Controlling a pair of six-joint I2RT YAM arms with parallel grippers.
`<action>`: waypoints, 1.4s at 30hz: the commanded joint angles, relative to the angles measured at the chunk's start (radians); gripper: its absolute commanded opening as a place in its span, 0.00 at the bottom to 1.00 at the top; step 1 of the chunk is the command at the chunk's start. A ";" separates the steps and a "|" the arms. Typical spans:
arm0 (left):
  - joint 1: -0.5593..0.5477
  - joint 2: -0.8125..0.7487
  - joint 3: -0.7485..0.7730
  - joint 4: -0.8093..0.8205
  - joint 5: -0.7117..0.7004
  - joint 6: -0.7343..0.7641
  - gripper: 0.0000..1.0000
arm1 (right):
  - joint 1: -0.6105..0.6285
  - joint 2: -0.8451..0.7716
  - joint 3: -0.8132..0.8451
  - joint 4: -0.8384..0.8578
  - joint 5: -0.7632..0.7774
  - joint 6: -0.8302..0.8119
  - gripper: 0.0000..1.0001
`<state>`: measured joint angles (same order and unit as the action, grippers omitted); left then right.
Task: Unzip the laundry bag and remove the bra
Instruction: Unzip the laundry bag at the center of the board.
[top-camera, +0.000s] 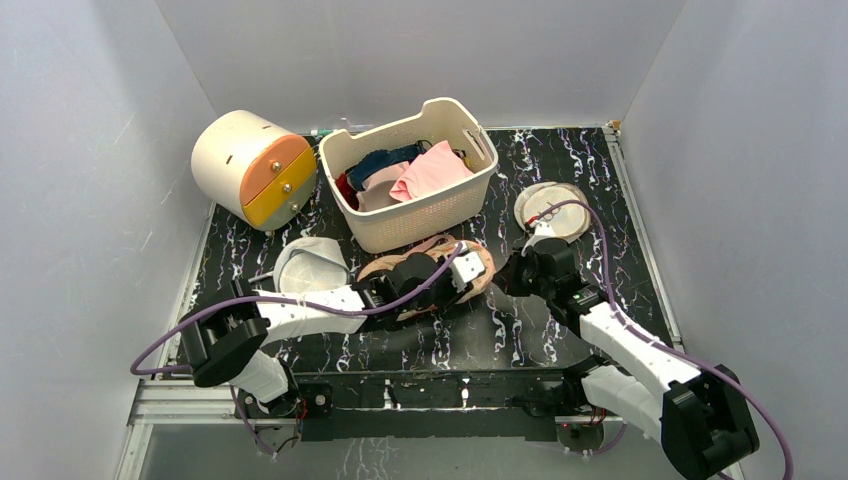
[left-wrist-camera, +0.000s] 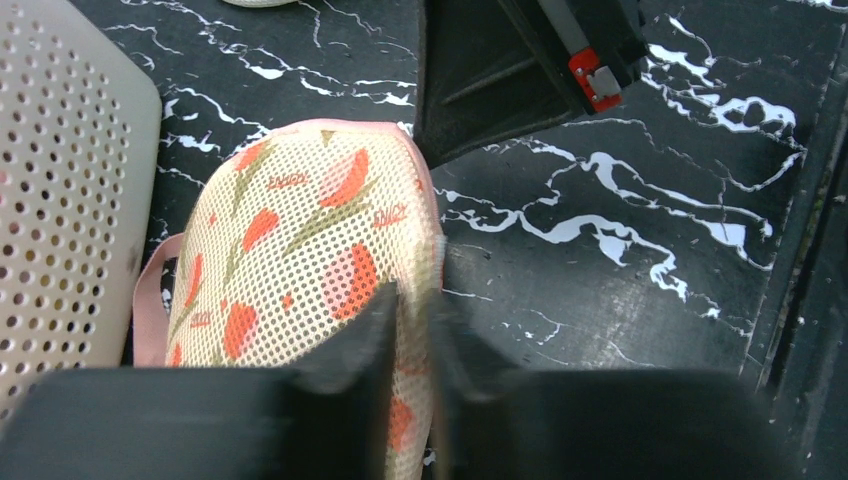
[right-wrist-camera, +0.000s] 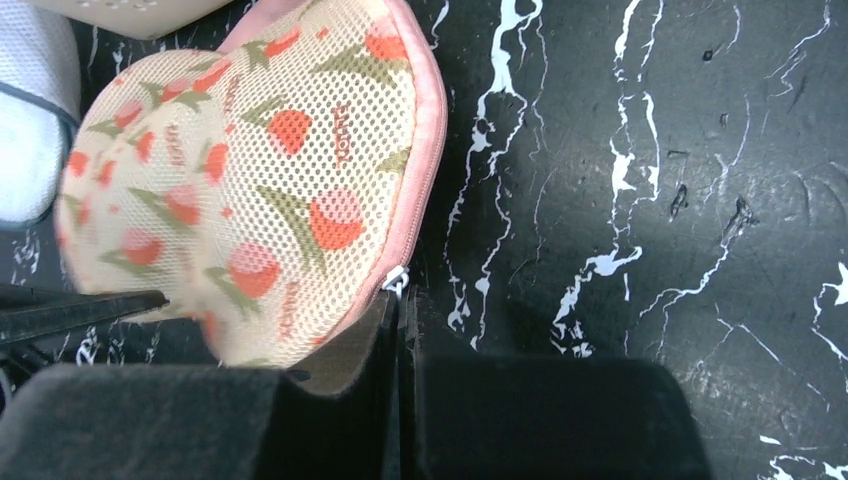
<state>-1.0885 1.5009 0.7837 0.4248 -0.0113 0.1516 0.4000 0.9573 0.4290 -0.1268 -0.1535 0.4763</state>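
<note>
**A:** Where is the bag now?

**B:** The bag (right-wrist-camera: 250, 190) lies on the counter (right-wrist-camera: 650, 200), just in front of the basket (top-camera: 420, 215) and between the two arms. I cannot see the bra. I suppose it is inside, because the zip along the pink trim (right-wrist-camera: 425, 190) looks closed.

**A:** And the pincers?

**B:** The right pincer (right-wrist-camera: 400, 320) is clenched, with its tips exactly at the pull (right-wrist-camera: 397, 279), at the near end of the trim. Whether the tab sits between the tips is hidden. The left pincer (left-wrist-camera: 415, 330) stands over the bag's rim with a narrow gap, and the mesh edge is between its fingers. I cannot tell if it presses the edge or only surrounds it.

**A:** How will the bag behave?

**B:** I think it is light and soft. The thin mesh keeps a domed shape, but it will probably slide on the smooth counter and fold when it is pulled from one side only. So one pincer should hold the rim near the zip while the other draws the pull along the trim. The pull is small and may slip out of the tips.

**A:** And the bra?

**B:** Probably light too, with springy cups and thin straps that can catch on the zip or the mesh. I would take it at a cup's edge, not at a strap.
</note>
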 joint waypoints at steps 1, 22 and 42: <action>-0.007 -0.008 0.070 -0.084 0.067 -0.007 0.43 | -0.009 -0.035 0.071 -0.040 -0.123 -0.004 0.00; -0.029 0.060 0.104 -0.110 0.021 -0.063 0.51 | 0.023 -0.091 0.075 -0.199 -0.393 0.056 0.00; -0.086 0.099 0.138 -0.179 -0.012 0.009 0.38 | 0.025 -0.033 0.147 -0.267 -0.406 0.044 0.00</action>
<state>-1.1461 1.5845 0.8757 0.2714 0.0158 0.1291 0.4187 0.9226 0.5049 -0.4408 -0.5270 0.5236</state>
